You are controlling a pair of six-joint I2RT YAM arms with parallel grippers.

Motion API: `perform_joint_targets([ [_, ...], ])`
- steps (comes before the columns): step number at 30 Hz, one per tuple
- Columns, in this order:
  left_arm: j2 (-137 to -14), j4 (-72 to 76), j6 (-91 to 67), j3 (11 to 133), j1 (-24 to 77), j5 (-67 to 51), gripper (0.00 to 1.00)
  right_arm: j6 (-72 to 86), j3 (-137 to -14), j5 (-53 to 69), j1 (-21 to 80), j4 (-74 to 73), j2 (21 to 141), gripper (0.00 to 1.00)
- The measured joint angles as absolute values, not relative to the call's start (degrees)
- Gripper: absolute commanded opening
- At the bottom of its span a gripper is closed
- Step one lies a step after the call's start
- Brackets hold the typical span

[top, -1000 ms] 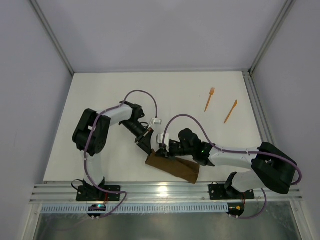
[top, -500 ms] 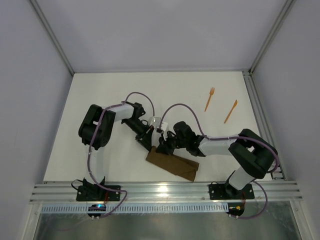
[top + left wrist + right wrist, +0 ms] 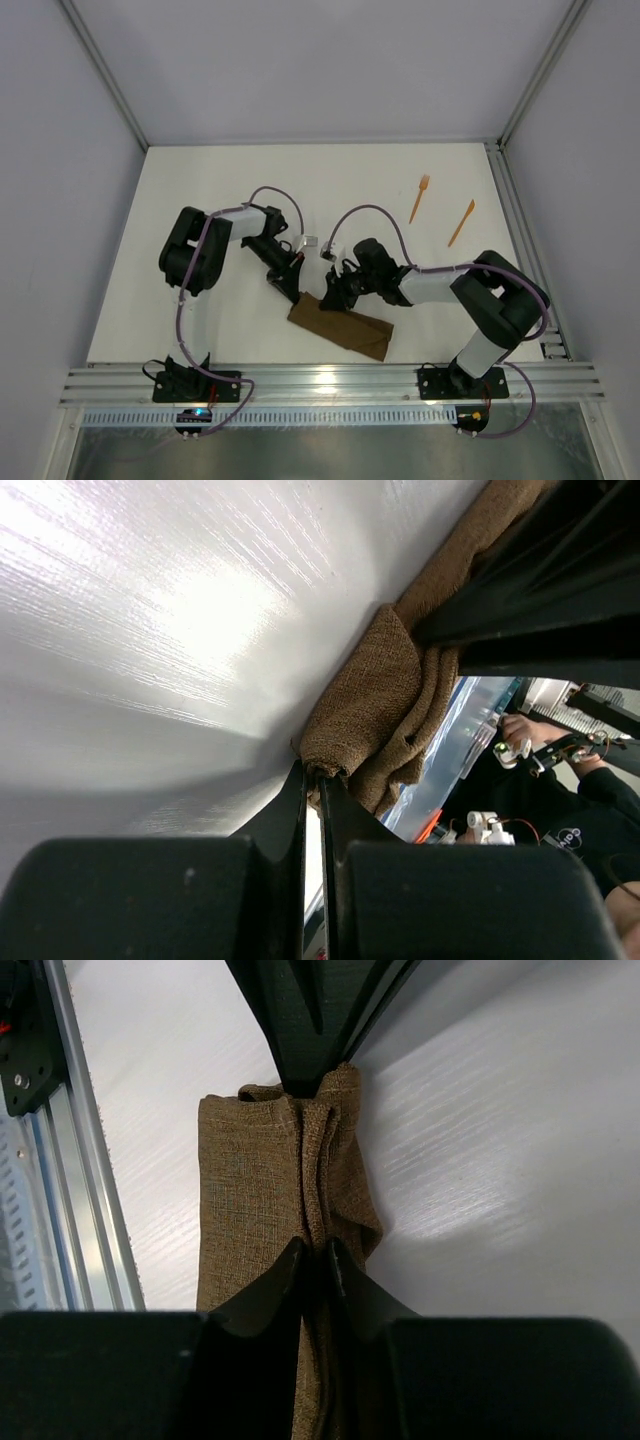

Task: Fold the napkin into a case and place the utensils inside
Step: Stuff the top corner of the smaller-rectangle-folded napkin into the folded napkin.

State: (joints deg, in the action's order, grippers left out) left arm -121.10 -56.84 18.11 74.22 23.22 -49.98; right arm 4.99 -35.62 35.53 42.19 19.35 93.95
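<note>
The dark brown napkin [image 3: 345,325] lies folded into a narrow strip near the table's front edge. My left gripper [image 3: 293,293] is shut on its left end corner [image 3: 350,710]. My right gripper [image 3: 330,297] is shut on the layered long edge [image 3: 318,1185] close beside it; the left fingers [image 3: 310,1010] show just beyond. The orange fork [image 3: 419,198] and the plain pointed orange utensil [image 3: 461,222] lie at the far right, apart from both grippers.
A metal rail [image 3: 320,382] runs along the table's front edge, close to the napkin; it also shows in the right wrist view [image 3: 70,1160]. Frame posts stand at the back corners [image 3: 140,140].
Both grippers have moved down toward the table. The right arm has folded back, its elbow now nearer the middle. The utensils have not moved.
</note>
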Motion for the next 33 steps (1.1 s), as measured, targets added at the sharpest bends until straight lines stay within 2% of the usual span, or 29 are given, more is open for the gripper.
perform_joint_targets([
  [2, -121.0, -56.5, 17.7, 74.2, 23.2, -49.9, 0.0, 6.0, -35.6, 36.4, 42.2, 19.5, 94.5, 0.03],
  [11, -119.3, -53.7, 13.9, 72.9, 20.0, -50.2, 0.0, 11.3, -34.5, 37.0, 42.2, 24.6, 95.5, 0.03],
  [21, -117.4, -51.5, 11.5, 70.0, 18.9, -50.4, 0.0, 14.2, -34.5, 29.9, 46.7, 23.2, 93.5, 0.03],
  [22, -117.2, -51.5, 11.3, 69.8, 18.7, -50.6, 0.0, 14.2, -34.5, 29.1, 47.1, 22.8, 92.8, 0.04],
  [24, -116.7, -51.5, 11.0, 69.8, 18.4, -50.9, 0.0, 14.1, -34.6, 27.6, 47.7, 22.1, 91.7, 0.22],
  [27, -115.8, -50.7, 11.0, 69.8, 17.9, -50.3, 0.0, 13.7, -35.5, 26.9, 47.8, 19.8, 91.5, 0.37],
  [33, -114.5, -49.3, 10.9, 69.0, 16.9, -49.6, 0.0, 14.4, -36.1, 28.0, 47.9, 18.0, 92.1, 0.43],
])
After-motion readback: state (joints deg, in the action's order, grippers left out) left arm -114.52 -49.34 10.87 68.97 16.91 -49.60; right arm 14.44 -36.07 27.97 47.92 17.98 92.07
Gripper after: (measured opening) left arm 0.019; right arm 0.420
